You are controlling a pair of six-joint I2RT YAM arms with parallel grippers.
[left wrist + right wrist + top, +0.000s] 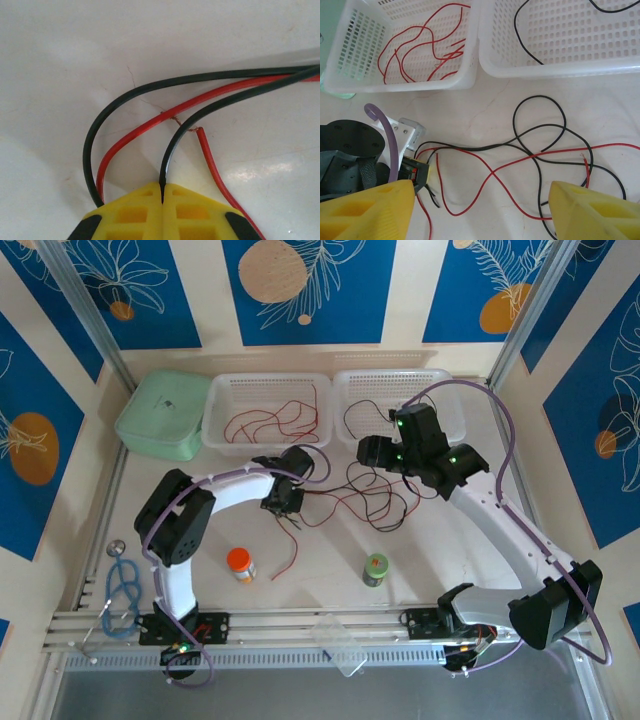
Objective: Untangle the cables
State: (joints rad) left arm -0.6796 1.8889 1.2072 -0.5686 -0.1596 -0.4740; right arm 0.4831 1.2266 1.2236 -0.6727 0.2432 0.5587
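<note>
The left claw was clamped on a black cable, pinched at the very seam of its yellow fingertips. The cable rose toward 12 o'clock and bent away to 3 o'clock. A red cable and a second black loop arched just beside it at 9 o'clock. A cut red end with frayed copper strands lay against the held cable. A pull from there would likely have hooked those strands and dragged the whole knot tighter instead of freeing one line, and so shallow a pinch could have let the cable slip out. The right claw hung wide open and gripped nothing. The tangle of red and black cables lay on the bench between its fingers and on toward 12 o'clock. Farther at 11 o'clock stood a white basket holding sorted red cables, with another basket at 1 o'clock holding black ones.
</note>
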